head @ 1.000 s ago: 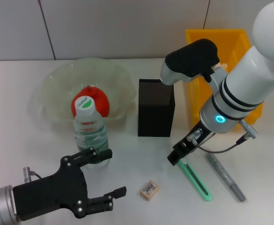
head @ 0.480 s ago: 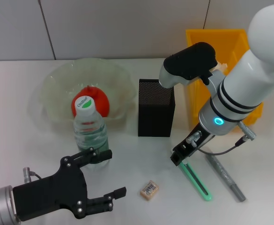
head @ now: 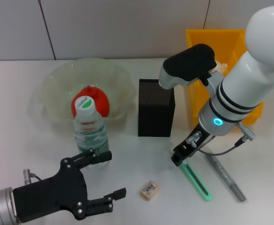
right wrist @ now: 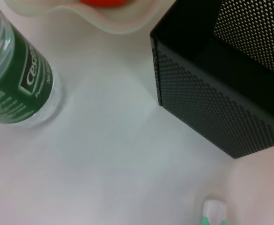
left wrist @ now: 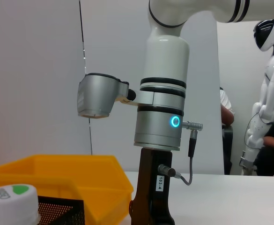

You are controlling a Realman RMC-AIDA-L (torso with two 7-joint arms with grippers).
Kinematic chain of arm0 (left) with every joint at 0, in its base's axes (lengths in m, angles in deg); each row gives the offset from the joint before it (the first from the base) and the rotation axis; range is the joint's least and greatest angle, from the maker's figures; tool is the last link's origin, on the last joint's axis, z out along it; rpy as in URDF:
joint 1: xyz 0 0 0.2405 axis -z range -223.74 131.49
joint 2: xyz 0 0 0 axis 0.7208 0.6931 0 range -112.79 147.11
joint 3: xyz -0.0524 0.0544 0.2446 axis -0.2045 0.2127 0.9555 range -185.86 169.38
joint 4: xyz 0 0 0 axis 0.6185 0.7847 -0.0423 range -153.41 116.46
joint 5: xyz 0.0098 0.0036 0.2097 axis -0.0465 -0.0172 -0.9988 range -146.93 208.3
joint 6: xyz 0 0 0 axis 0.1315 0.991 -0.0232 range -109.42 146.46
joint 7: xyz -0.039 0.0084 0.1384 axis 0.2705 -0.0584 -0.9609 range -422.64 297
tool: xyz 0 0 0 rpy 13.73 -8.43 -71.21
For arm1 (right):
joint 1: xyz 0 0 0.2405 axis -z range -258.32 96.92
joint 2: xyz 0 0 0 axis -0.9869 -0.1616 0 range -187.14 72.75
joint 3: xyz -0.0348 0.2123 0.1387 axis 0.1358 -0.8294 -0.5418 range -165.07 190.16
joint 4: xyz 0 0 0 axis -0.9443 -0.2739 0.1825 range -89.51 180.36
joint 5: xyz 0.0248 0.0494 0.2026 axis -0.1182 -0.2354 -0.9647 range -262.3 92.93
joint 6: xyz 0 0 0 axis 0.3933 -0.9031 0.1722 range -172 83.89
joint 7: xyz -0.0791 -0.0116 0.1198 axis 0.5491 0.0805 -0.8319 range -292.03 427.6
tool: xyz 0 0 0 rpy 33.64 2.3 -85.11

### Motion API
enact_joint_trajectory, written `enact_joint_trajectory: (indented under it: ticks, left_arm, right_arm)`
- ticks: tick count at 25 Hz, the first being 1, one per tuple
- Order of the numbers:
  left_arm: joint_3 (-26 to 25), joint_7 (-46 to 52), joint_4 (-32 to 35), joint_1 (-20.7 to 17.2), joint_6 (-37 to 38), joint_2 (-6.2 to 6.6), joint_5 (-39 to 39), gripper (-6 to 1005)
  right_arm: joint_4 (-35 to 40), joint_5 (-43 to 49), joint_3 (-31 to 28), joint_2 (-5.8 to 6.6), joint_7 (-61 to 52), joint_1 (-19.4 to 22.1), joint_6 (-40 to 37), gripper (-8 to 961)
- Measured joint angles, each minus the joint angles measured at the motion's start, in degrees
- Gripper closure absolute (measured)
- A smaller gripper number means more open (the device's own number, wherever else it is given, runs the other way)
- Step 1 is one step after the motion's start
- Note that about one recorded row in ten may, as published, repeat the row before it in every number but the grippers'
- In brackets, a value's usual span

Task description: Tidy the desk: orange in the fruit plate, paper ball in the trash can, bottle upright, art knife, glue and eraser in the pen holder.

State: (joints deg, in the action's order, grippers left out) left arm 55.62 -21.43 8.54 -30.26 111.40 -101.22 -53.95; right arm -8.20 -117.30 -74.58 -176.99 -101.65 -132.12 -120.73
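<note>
The orange (head: 92, 100) lies in the clear fruit plate (head: 50, 89). In front of the plate the bottle (head: 90, 130) stands upright; its cap (left wrist: 9, 200) also shows in the left wrist view. My left gripper (head: 109, 176) is open and empty, just on the near side of the bottle. The black mesh pen holder (head: 155, 108) stands mid-table. My right gripper (head: 181, 157) hangs over the far end of the green art knife (head: 196, 181). The grey stick lies to its right. Nearer the front edge lies the eraser (head: 149, 189). The paper ball is not clearly seen.
The yellow trash can (head: 215, 39) stands at the back right, partly behind my right arm. A pale scrap (head: 222, 66) shows inside it. In the right wrist view, the pen holder (right wrist: 211, 108), the bottle (right wrist: 15, 89) and the art knife's tip (right wrist: 214, 212) appear.
My right gripper has partly closed over the end of the green art knife. The right gripper has sunk a little. No object has moved.
</note>
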Motion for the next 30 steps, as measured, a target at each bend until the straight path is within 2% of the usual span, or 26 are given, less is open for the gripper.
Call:
enact_joint_trajectory:
  ticks: [16,27,30]
  left_arm:
    - [-0.13,-0.01,-0.29,0.13,-0.21,0.0,0.0,184]
    - [0.04,0.14,-0.39,0.13,-0.24,0.0,0.0,184]
    - [0.03,0.19,-0.39,0.13,-0.24,0.0,0.0,184]
  right_arm:
    - [1.53,-0.05,1.28,0.0,0.08,-0.62,0.78,577]
    - [4.27,-0.82,1.57,0.0,0.74,-1.9,1.94,667]
    - [4.19,-0.84,2.0,0.0,0.87,-1.92,1.93,732]
